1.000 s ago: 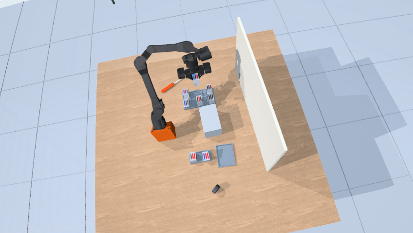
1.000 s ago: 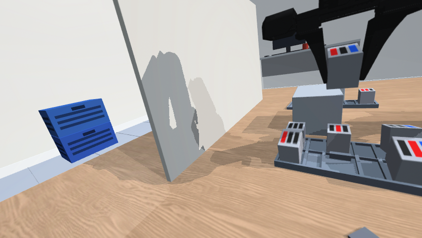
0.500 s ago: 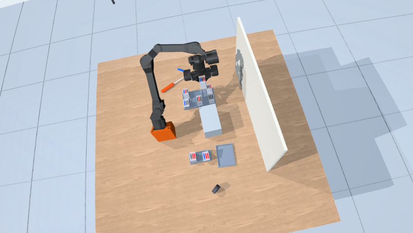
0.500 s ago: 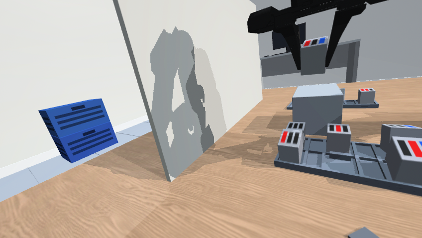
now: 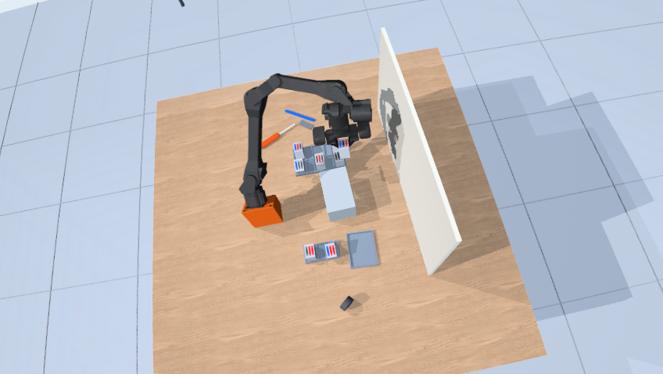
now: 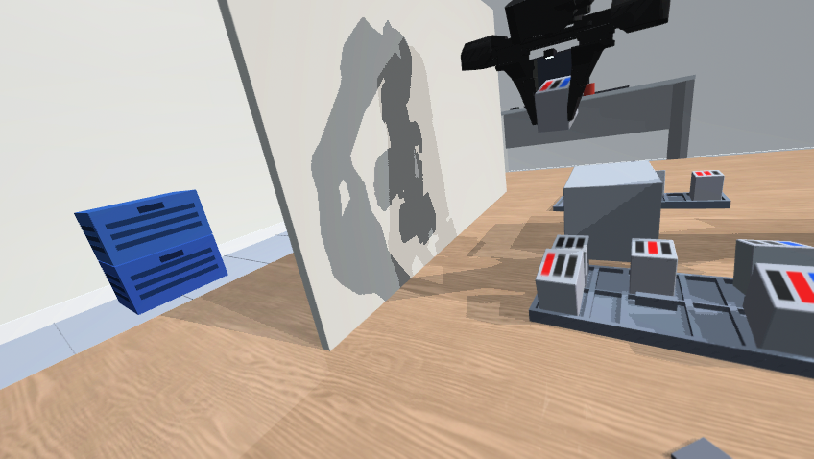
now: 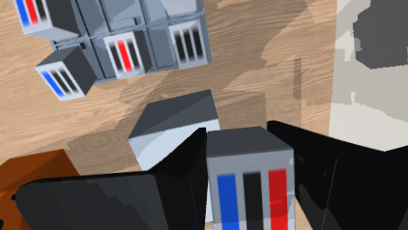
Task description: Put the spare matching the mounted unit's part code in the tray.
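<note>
The arm [image 5: 259,120] arches toward the far edge, gripper [image 7: 248,166] pointing down, clamped on a spare [image 7: 251,193], aloft.

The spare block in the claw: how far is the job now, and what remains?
Done: one spare block, striped blue, black, red, is out of the rack and in the air. In hand: the claw is shut on it, above the table near the white panel. Left: carry it to the flat tray, which holds nothing yet, and release.
</note>
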Action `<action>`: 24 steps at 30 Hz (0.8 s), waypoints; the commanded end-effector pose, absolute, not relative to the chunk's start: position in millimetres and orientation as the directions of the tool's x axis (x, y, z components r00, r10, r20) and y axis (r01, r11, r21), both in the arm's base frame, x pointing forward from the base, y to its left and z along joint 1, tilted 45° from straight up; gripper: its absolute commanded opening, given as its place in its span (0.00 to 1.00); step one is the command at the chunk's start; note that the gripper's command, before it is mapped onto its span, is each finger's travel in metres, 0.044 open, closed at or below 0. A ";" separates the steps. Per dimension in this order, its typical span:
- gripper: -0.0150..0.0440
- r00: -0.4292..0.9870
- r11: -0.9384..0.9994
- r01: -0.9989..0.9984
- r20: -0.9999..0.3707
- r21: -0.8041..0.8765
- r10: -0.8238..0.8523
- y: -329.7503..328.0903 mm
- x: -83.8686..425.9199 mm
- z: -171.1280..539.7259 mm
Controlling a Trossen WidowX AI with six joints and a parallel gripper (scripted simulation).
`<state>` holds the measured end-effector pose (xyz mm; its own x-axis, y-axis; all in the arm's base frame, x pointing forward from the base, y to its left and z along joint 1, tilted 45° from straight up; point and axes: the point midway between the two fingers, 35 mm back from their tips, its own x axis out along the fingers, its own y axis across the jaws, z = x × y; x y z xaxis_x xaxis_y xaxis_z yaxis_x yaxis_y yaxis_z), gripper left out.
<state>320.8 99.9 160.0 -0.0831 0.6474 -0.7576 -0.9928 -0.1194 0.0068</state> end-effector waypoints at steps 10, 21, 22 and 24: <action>0.25 -0.076 -0.112 -0.994 -0.780 0.007 0.621 38.2 363.3 106.0; 0.25 -0.092 -0.141 -0.990 -0.776 0.003 0.625 -10.2 380.7 57.0; 0.25 -0.093 -0.144 -0.990 -0.775 0.002 0.626 -14.6 381.6 52.4; 0.25 -0.096 -0.151 -0.989 -0.772 0.001 0.628 -23.4 383.1 42.9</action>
<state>379.4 -5.6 58.0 -0.0961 0.6290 -0.7715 -0.9903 -0.1389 0.0101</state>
